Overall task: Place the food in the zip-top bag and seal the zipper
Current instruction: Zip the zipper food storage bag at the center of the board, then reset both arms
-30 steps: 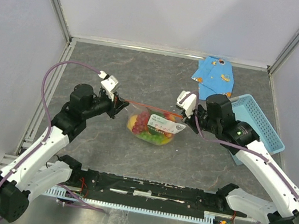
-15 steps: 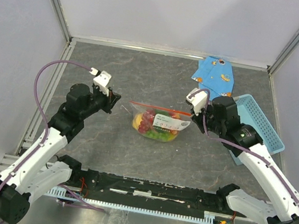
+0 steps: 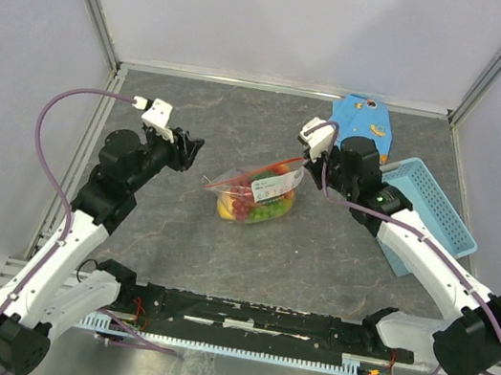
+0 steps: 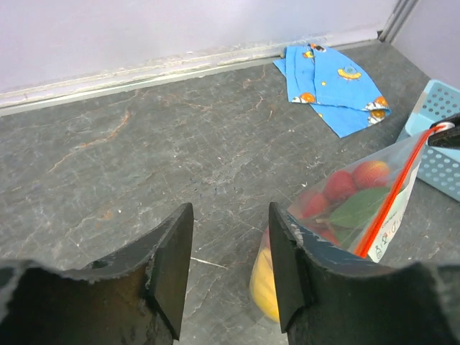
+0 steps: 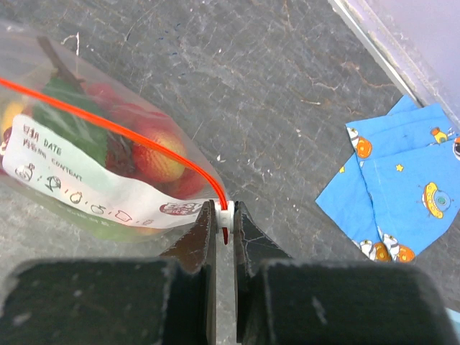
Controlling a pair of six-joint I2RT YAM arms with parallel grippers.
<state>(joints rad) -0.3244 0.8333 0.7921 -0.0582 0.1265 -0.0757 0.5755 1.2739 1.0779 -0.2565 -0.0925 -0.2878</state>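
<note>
Left pincer (image 4: pixel 230 237) released; right pincer (image 5: pixel 224 215) pinches zipper (image 5: pixel 43 99).

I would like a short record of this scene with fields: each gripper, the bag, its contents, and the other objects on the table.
Left gripper: open, empty, apart from the bag
Right gripper: shut on the white end of the thin orange-red zipper strip
Clear plastic zip-top bag: tilted, held at one corner
Small toy fruits: inside the bag
Folded blue patterned cloth: by the far wall
Light-blue slotted plastic basket: right side
</note>
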